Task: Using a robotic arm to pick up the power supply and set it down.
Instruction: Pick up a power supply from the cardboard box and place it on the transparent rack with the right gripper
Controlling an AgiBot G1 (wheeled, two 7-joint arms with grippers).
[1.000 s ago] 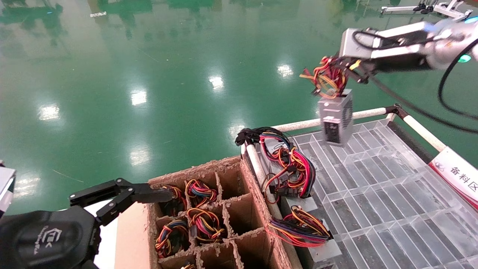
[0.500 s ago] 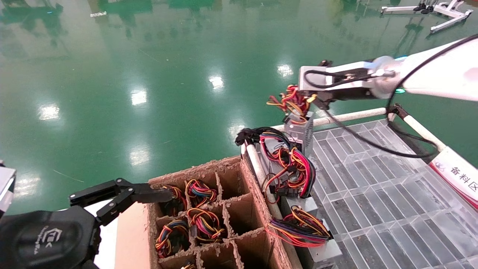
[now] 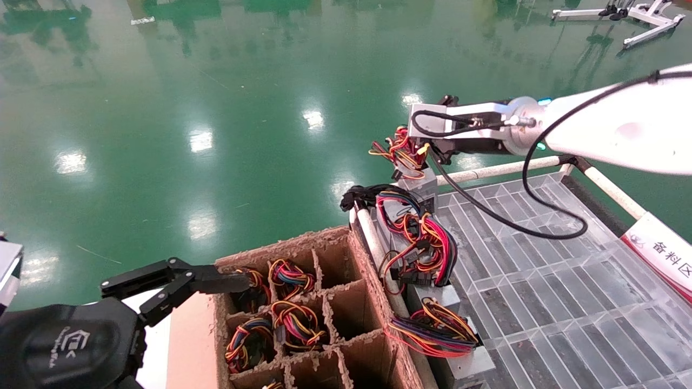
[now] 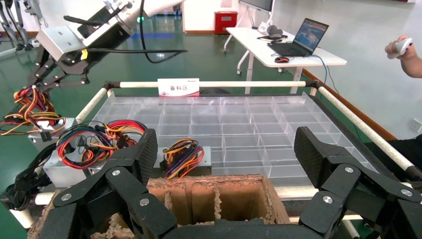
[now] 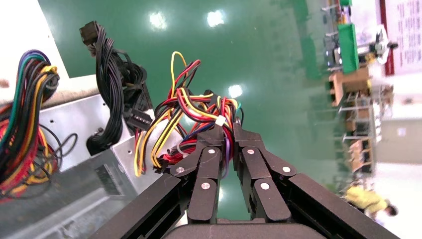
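Observation:
The white-and-silver robotic arm reaches in from the right to the far left corner of the clear tray. Its right gripper is shut on the red, orange, yellow and black wire bundle of the power supply. The silver box hangs low below the bundle; the neighbouring unit's wires hide its base. The left wrist view shows it beside that unit. My left gripper stays open over the cardboard box, holding nothing.
The cardboard box has dividers and holds several wired units. Two other units lie along the tray's left edge, one with a pink-red wire loop, one with purple-blue wires. White rails border the tray; a sign stands at right.
The right arm has carried the power supply left and down, from above the tray's far rail to the far left corner. The left gripper has not moved.

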